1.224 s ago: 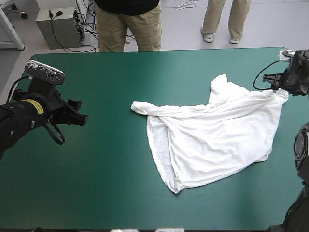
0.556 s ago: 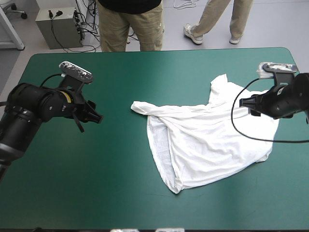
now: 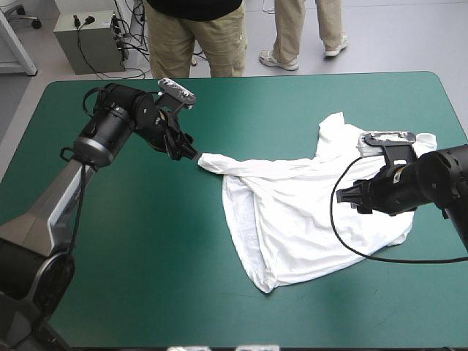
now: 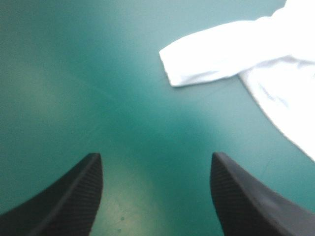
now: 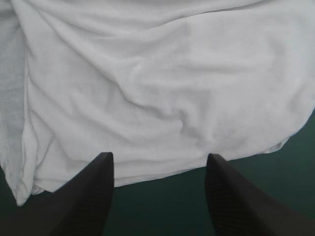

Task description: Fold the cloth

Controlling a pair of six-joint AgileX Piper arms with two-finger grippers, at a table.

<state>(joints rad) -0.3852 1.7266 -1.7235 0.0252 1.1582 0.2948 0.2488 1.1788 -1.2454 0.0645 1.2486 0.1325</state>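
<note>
The white T-shirt lies loosely spread and wrinkled on the right half of the table, one sleeve reaching left. My left gripper hovers just left of that sleeve's tip, open. In the left wrist view the sleeve lies ahead of the open left gripper, with nothing between its fingers. My right gripper is over the shirt's right part, open. In the right wrist view the shirt fills the field ahead of the right gripper, its hem close to the fingertips.
The teal-green cover shows to the left of the shirt and in front of it. The shirt's far right corner lies close to the table's right edge.
My left arm swung from the table's left side up to the sleeve tip. My right arm came in from the right edge and now sits over the shirt. The shirt has stayed put.
</note>
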